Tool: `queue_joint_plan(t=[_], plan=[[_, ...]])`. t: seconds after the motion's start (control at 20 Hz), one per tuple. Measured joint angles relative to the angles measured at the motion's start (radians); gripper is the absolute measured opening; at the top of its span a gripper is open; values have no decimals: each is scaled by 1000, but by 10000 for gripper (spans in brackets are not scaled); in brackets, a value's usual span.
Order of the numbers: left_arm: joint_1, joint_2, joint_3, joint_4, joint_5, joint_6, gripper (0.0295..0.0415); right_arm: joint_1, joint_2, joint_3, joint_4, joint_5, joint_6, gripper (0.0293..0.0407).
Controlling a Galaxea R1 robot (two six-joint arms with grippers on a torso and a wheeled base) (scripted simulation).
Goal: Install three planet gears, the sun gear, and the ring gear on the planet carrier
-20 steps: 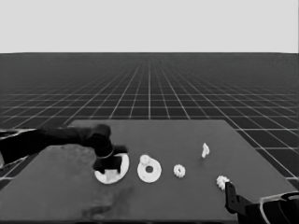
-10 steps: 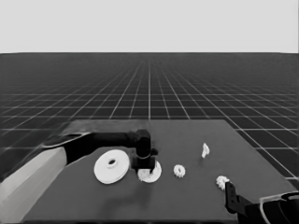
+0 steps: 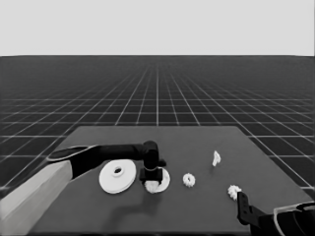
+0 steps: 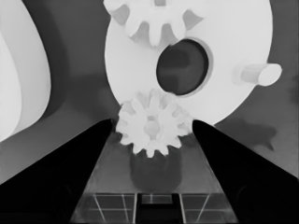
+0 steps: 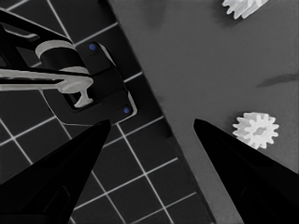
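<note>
The left arm reaches in over the middle of the dark table [image 3: 88,216], and the left gripper [image 3: 151,178] stands directly above the smaller round part [image 3: 163,180], which lies just to the right of the larger round part [image 3: 117,176]. In the left wrist view the two black fingers [image 4: 70,172] sit close on either side of a small gear [image 4: 152,123], their tips touching its teeth, so they are holding it. That gear hangs over the near rim of the smaller round part [image 4: 233,42], beside its dark central hole. A second gear [image 4: 156,21] already sits on the far side of that part, and a short bare peg [image 4: 257,74] stands up from it at another spot. The larger round part [image 4: 18,74] shows at the side of the same view. Farther right on the table lies another gear [image 3: 189,180], alone, with the thin white piece [image 3: 216,158] beyond it and one more gear [image 3: 234,191] near the front right edge. The right gripper [image 3: 242,209] waits at the lower right corner, just past that last gear; its fingers [image 5: 233,163] are spread wide with nothing between them, over the table's edge, where two gears [image 5: 256,130] lie nearby.
</note>
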Motion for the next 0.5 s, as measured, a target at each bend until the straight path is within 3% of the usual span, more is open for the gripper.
queue_joint_plan(t=[0.1, 0.4, 0.5], plan=[[0, 0, 0, 0, 0, 0, 383, 0, 0, 0, 0, 0, 0, 385], [0, 0, 0, 0, 0, 0, 385, 0, 0, 0, 0, 0, 0, 385], [-106, -16, 77, -105, 29, -54, 385, 0, 0, 0, 0, 0, 0, 385]])
